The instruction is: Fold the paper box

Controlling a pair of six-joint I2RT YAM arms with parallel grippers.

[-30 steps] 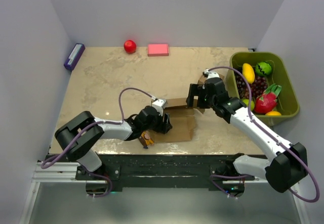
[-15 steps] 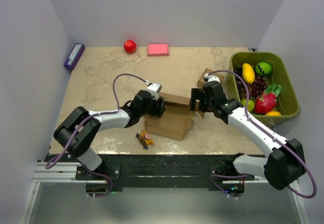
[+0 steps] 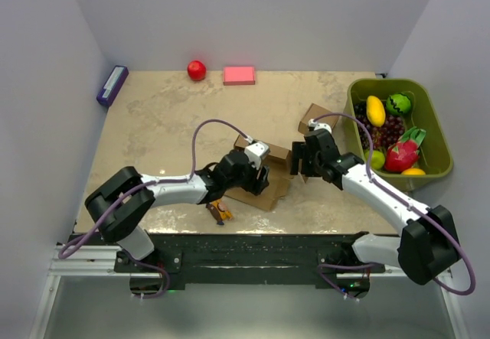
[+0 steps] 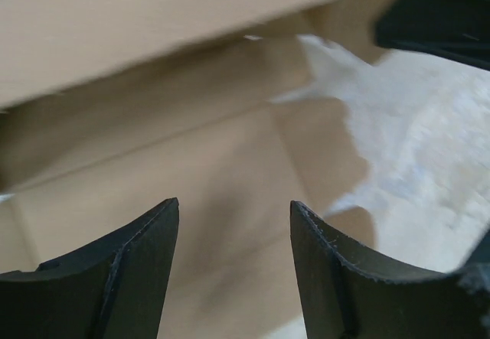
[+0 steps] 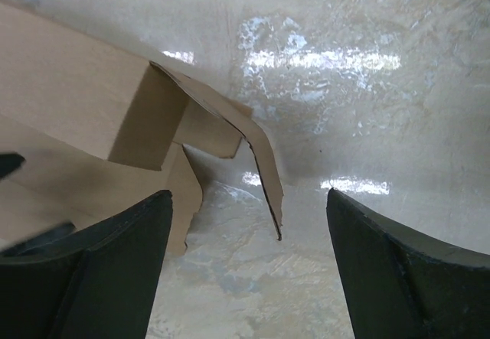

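Reaching low toward mid-counter (image 3: 168, 117), the left arm (image 3: 176, 187) stretches rightward and the right arm (image 3: 375, 190) angles leftward over the partly folded paper box (image 3: 271, 193). The left gripper (image 3: 253, 172) hovers above its inner panel, fingers apart, holding nothing. The right gripper (image 3: 300, 160) faces the box's right end flap, spread wide and empty.

Plain brown paper box (image 3: 269, 192) on a beige marbled table (image 3: 168, 117); beyond it, a red ball (image 3: 197, 70) and pink block (image 3: 239, 75); to its right, an olive-green bin (image 3: 387, 83).
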